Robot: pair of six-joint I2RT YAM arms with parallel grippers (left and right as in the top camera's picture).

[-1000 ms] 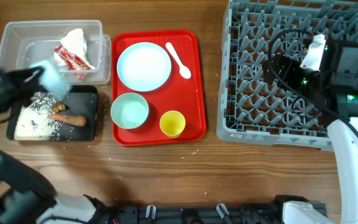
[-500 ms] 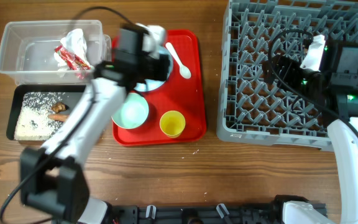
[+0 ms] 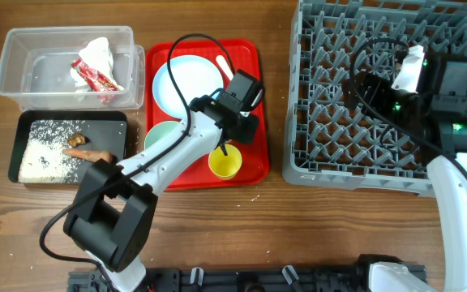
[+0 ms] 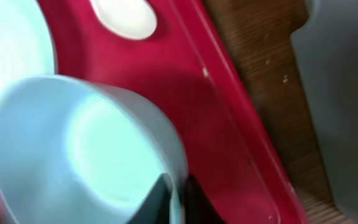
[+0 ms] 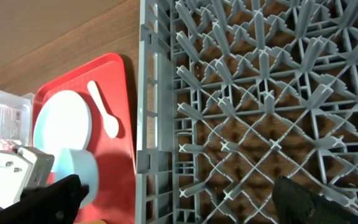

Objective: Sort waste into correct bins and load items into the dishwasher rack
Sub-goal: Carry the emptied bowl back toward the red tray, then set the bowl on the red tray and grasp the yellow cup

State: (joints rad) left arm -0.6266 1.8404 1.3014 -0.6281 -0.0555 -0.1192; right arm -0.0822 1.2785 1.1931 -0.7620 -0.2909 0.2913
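My left gripper (image 4: 178, 199) is shut on the rim of a pale blue-green bowl (image 4: 73, 143) and holds it tilted over the right part of the red tray (image 3: 254, 162). From overhead the gripper (image 3: 232, 122) hides that bowl; the bowl also shows in the right wrist view (image 5: 76, 168). The other bowl (image 3: 162, 139), the plate (image 3: 186, 81), the yellow cup (image 3: 225, 162) and the white spoon (image 3: 222, 65) lie on the red tray. My right gripper (image 5: 179, 205) is open and empty above the grey rack (image 3: 331, 154).
The clear tub (image 3: 23, 73) at the back left holds the red-and-white wrapper (image 3: 96, 69). The black tray (image 3: 23, 122) in front of it holds rice (image 3: 43, 158) and the brown sausage scrap (image 3: 87, 152). A strip of bare wood separates the red tray and the rack.
My left arm has swung from over the black tray at the left to the right side of the red tray, carrying the bowl. The right arm has not moved.
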